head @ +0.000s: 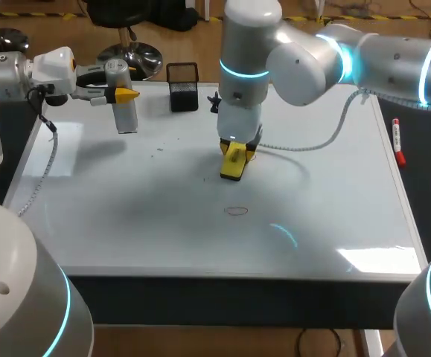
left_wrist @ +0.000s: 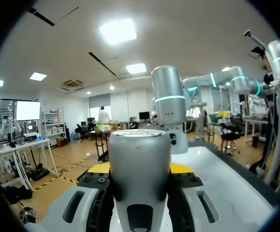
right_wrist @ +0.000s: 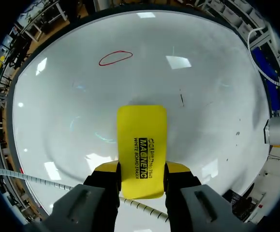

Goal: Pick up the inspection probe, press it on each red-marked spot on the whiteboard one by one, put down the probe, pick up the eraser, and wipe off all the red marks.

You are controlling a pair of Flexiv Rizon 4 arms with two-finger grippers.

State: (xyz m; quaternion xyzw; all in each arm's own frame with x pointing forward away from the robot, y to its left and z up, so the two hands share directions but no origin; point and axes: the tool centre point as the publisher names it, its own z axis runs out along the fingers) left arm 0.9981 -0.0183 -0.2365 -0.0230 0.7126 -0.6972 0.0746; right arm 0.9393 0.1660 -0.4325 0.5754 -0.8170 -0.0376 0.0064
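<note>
Left hand (head: 124,94) is clamped on the grey inspection probe (head: 126,113), which stands upright near the table's far left corner. Right hand (head: 239,151) grips the yellow eraser (head: 233,166) from both sides over mid-whiteboard (head: 327,216); contact with the board not discernible. One red oval mark (head: 236,210) lies near the eraser, apart from it.

My eraser (right_wrist: 142,150) is yellow with black lettering, the probe (left_wrist: 140,174) silver-grey, the oval mark (right_wrist: 115,57) red on the white whiteboard (right_wrist: 57,121).
</note>
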